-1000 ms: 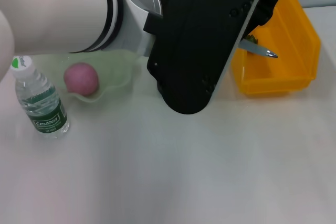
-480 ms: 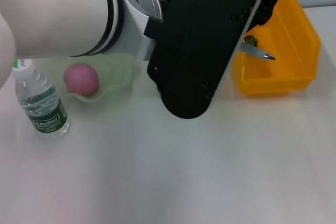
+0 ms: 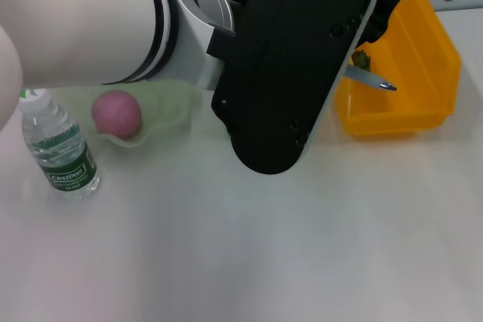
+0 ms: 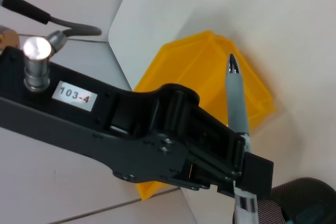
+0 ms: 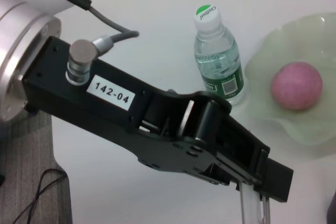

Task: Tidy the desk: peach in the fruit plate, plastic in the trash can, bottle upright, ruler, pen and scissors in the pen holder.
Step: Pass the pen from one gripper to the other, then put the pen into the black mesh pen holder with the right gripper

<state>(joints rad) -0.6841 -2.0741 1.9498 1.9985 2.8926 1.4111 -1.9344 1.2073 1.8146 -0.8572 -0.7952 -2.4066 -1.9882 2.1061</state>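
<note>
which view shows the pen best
The left wrist view: the pen runs nearly full length, clamped in the left gripper with its tip over the yellow bin. The head view shows only its tip beyond the arm. The right wrist view shows only its other end.

I see the left gripper clamped on a grey pen, tip pointing over the yellow bin on the white desk.
</note>
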